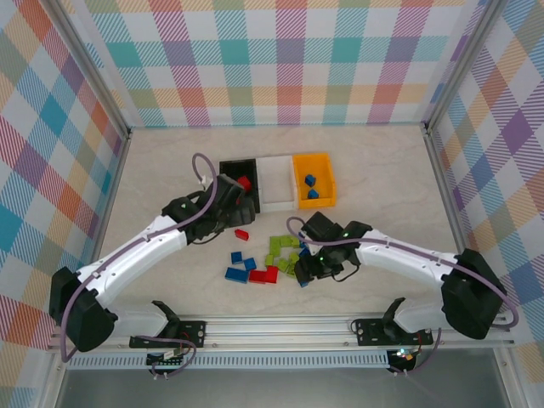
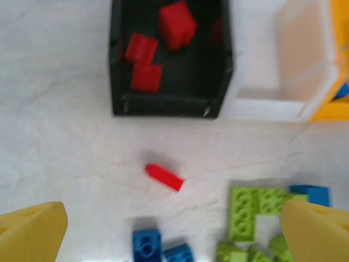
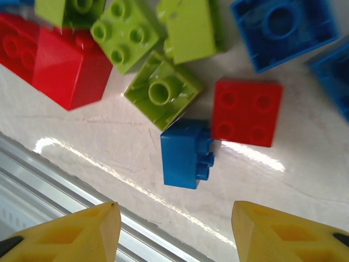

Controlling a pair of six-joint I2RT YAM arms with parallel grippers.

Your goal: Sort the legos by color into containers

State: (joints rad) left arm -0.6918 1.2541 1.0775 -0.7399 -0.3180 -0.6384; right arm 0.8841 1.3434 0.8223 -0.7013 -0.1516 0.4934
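Black bin holds red legos; the white bin looks bare; the orange-yellow bin holds two blue legos. My left gripper hovers open in front of the black bin, above a loose red oblong lego, with nothing between its yellow fingers. My right gripper is open low over the pile; a blue lego on its side lies just ahead of its fingertips, touching a red one and a lime green one.
Loose lime green legos, blue ones and red ones are scattered between the arms. The metal rail of the table's near edge runs just behind the right gripper. Plaid walls enclose the table on three sides.
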